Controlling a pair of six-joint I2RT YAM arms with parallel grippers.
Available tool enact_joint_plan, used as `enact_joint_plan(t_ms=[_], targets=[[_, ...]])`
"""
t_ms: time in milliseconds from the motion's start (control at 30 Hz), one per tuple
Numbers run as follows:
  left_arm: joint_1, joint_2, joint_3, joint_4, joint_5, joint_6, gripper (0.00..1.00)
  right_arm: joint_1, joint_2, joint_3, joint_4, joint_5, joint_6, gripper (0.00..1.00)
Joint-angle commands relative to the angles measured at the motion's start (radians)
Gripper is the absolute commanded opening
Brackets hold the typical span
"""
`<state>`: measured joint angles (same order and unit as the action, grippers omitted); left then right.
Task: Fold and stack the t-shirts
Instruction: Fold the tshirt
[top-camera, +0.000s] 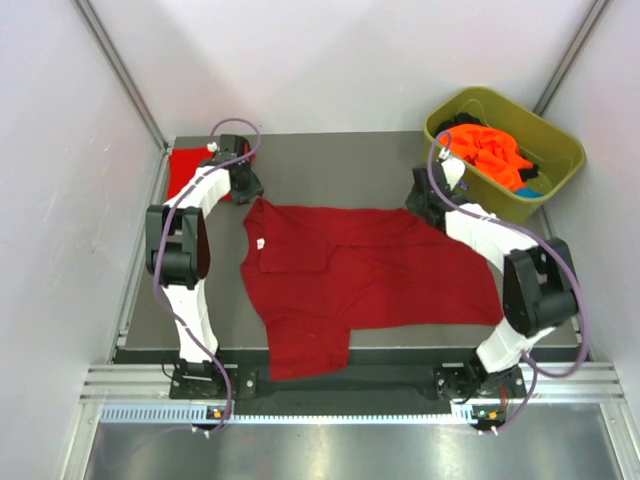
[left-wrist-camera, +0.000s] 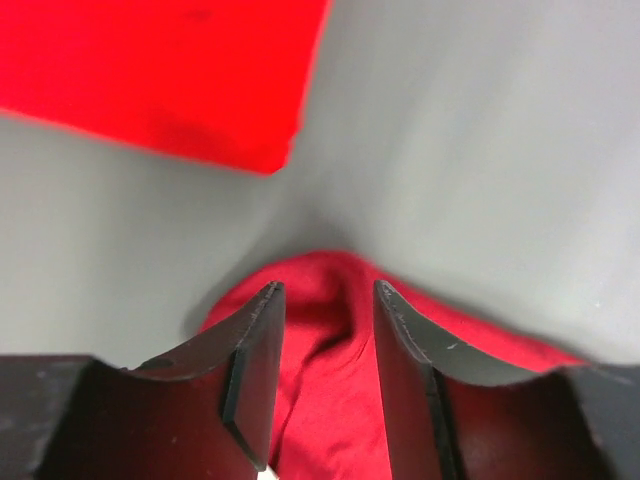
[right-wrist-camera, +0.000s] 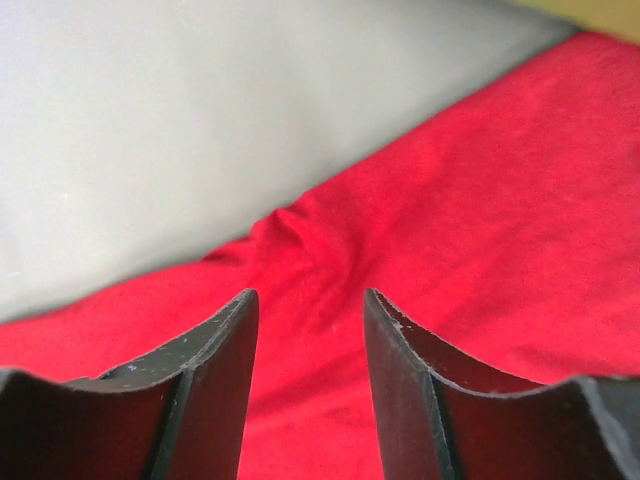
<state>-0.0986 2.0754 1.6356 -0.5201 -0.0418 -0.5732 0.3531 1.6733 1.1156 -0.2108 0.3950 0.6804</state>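
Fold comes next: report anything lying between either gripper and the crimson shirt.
Nothing visible does. The left gripper and the right gripper both sit at the far edge of the crimson shirt, cloth showing between their fingers.

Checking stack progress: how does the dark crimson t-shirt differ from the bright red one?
The dark crimson t-shirt lies spread on the table, partly folded; the bright red t-shirt is a compact folded block at its far-left corner. Crimson covers far more area. Both are red cloth.
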Motion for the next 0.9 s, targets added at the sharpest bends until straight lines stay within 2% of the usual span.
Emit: enact_joint_plan(t_ms=[0, 67, 133, 233, 367, 500, 733, 833, 867], targets=[[0.005, -0.173, -0.035, -0.066, -0.089, 0.016, 0.47, -0.048, -0.145, -0.02, -0.091, 0.001, -0.013, 0.47], [0.005, -0.257, -0.139, -0.035, -0.049, 0.024, 0.48, -0.074, -0.216, -0.087, -0.107, 0.001, -0.004, 0.47], [0.004, -0.297, -0.203, -0.009, 0.081, 0.018, 0.49, -0.117, -0.254, -0.131, -0.104, 0.004, -0.011, 0.47], [-0.001, -0.346, -0.322, 0.003, 0.157, 0.016, 0.5, -0.176, -0.28, -0.192, -0.079, -0.007, -0.05, 0.46], [0.01, -0.393, -0.459, -0.014, 0.115, 0.027, 0.52, -0.259, -0.297, -0.243, -0.062, -0.039, -0.087, 0.46], [0.023, -0.42, -0.531, -0.024, 0.12, 0.032, 0.53, -0.385, -0.317, -0.29, -0.03, -0.132, -0.099, 0.46], [0.033, -0.448, -0.626, 0.015, 0.141, 0.012, 0.56, -0.404, -0.382, -0.346, -0.009, -0.16, -0.117, 0.47], [0.033, -0.426, -0.643, 0.003, 0.123, 0.0, 0.52, -0.414, -0.396, -0.355, -0.009, -0.173, -0.124, 0.47], [0.033, -0.425, -0.655, 0.0, 0.112, -0.004, 0.48, -0.422, -0.403, -0.361, -0.01, -0.177, -0.125, 0.47]])
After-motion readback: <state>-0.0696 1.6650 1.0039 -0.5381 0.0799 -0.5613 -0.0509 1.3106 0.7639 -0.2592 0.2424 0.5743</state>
